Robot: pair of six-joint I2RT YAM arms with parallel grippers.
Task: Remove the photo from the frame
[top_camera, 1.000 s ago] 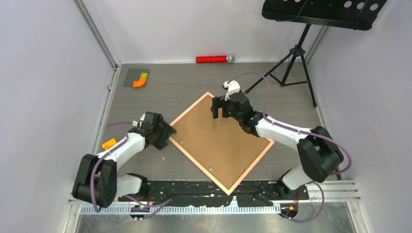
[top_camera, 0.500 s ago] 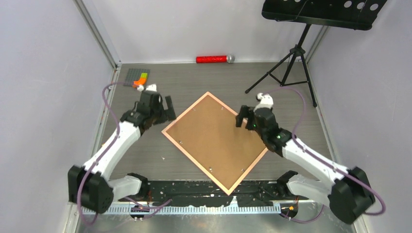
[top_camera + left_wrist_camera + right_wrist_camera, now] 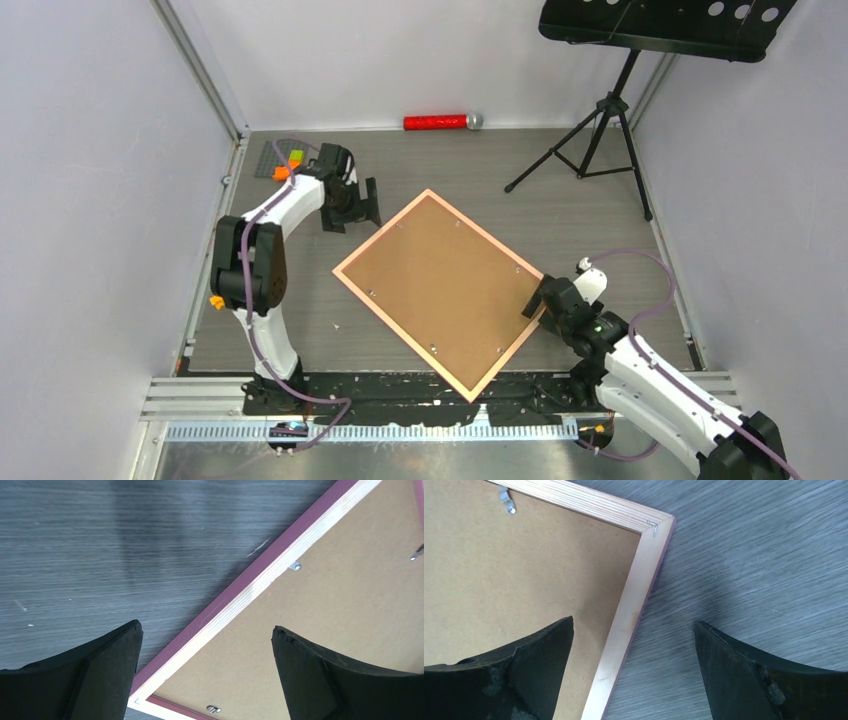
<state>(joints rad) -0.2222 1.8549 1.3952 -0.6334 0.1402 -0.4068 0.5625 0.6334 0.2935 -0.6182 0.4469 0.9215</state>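
Note:
The pink frame (image 3: pixel 383 230) lies face down on the table, turned like a diamond. The plain brown backing board (image 3: pixel 440 285) fills it, and the photo is hidden under the board. My left gripper (image 3: pixel 352 212) is open and empty, just off the frame's far-left edge. In the left wrist view, the left gripper (image 3: pixel 206 627) straddles the pale rim (image 3: pixel 260 580) near a corner. My right gripper (image 3: pixel 538 303) is open and empty at the frame's right corner. In the right wrist view, the right gripper (image 3: pixel 634 622) has one finger over the board (image 3: pixel 524 565) and one over the table, the rim (image 3: pixel 634 595) between them.
Small metal tabs (image 3: pixel 295 566) (image 3: pixel 506 502) hold the board in. A red tube with a silver end (image 3: pixel 440 122) lies by the back wall. A grey baseplate with bricks (image 3: pixel 282 158) sits at the far left. A music stand tripod (image 3: pixel 590 150) stands at the far right.
The left arm swung from the frame's left corner to its far-left edge. The right arm pulled back from the frame's top to its right corner. The frame has not moved.

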